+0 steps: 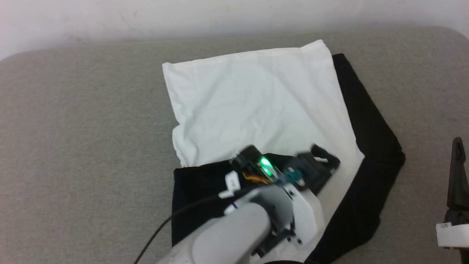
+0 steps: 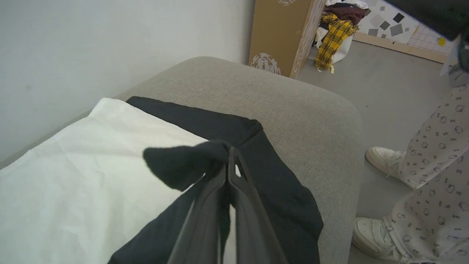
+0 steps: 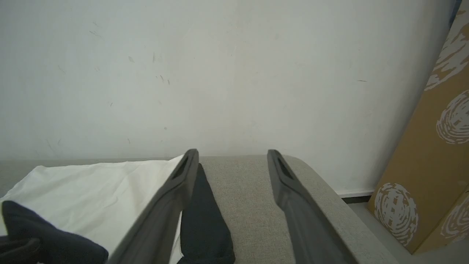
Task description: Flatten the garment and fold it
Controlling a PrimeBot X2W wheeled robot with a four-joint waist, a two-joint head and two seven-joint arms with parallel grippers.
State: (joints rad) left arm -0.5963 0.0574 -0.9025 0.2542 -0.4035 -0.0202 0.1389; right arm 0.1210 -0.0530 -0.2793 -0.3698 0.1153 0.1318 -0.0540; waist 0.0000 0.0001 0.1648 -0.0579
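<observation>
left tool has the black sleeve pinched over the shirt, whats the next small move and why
Probably lower the left tool a little, lay the pinched black sleeve end flat on the white body, then open. The sleeve end is bunched and lifted above the white cloth, and the right tool is open, off to the side.

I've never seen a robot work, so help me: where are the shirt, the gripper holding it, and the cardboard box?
shirt (image 1: 256, 99): head view, on its white body.
left gripper (image 2: 231, 156): left wrist view, between its fingertips, shut on the black sleeve.
cardboard box (image 2: 280, 33): left wrist view, on its brown side.
</observation>
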